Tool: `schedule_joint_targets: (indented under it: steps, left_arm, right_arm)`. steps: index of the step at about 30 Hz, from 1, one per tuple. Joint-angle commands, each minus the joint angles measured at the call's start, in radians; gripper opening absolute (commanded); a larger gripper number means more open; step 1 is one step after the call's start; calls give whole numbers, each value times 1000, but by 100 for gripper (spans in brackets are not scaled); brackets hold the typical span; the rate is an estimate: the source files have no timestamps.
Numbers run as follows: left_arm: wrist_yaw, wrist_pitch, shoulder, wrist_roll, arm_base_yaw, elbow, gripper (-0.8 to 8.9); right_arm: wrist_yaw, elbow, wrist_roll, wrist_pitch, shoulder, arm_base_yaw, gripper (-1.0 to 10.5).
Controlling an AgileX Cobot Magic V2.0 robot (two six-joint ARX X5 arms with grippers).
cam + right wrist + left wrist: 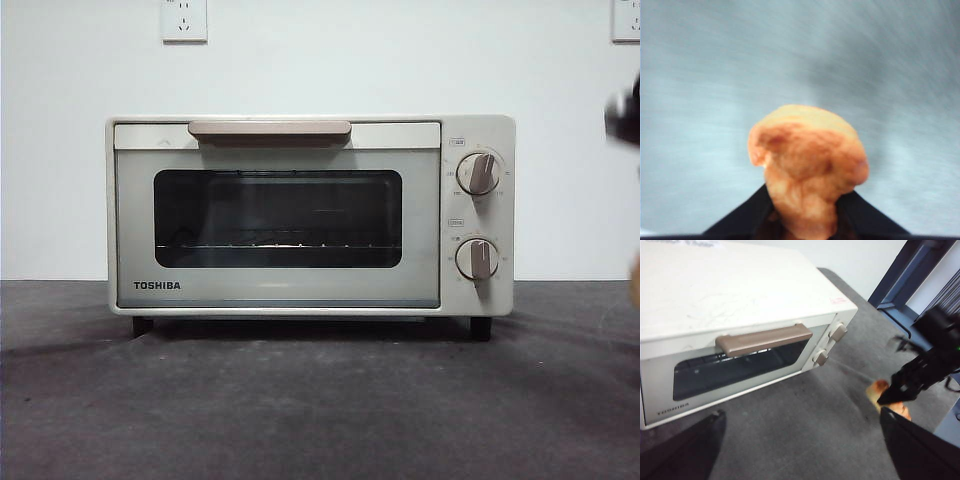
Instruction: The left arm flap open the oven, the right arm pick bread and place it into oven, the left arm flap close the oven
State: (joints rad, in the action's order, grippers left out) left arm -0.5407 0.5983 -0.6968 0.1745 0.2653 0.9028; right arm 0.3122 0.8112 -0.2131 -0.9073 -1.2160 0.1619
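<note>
Right end effector [900, 392] has its jaws clamped around the bread [807, 170], holding it up off the tabletop [805, 440] out past the knob side of the oven [310, 215]. It's still on its way up, but the door [277, 228] looks fully shut, handle [764, 338] untouched, so there's nowhere to put the bun yet. Left end effector [800, 450] hangs in front of the door, spread wide and empty, probably lining up on that handle.

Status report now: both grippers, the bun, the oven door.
Right gripper shut on lumpy golden-orange bun, beside the cream-white toaster oven. Left gripper open, short of the beige bar handle. Oven door shut, blocking the way in.
</note>
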Motion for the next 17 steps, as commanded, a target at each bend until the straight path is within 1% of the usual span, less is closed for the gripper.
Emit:
schedule_joint_targets:
  steps: [1, 3, 4, 5, 7, 11, 13, 17]
  left_arm:
    - [4, -3, -42, -4, 4, 46, 352]
    - [16, 15, -74, -5, 5, 72, 236]
    - [19, 23, -93, -6, 5, 87, 149]
    - [19, 31, -115, -9, 6, 103, 92]
    - [19, 39, -160, -21, 10, 134, 29]
    - [21, 39, -265, -40, 19, 203, 19]
    - [20, 42, -324, -63, 32, 240, 16]
    - [23, 66, -457, -133, 62, 340, 16]
  right_arm:
    - [64, 21, 4, -6, 89, 2, 87]
    - [106, 21, 3, -5, 164, 2, 87]
    - [127, 21, 3, -6, 207, 2, 87]
    - [151, 21, 3, -6, 249, 2, 87]
    - [194, 21, -1, -6, 329, 2, 87]
    - [272, 21, -20, 9, 488, 2, 87]
    - [294, 21, -37, 25, 557, 2, 87]
    - [297, 21, -77, 64, 679, 2, 87]
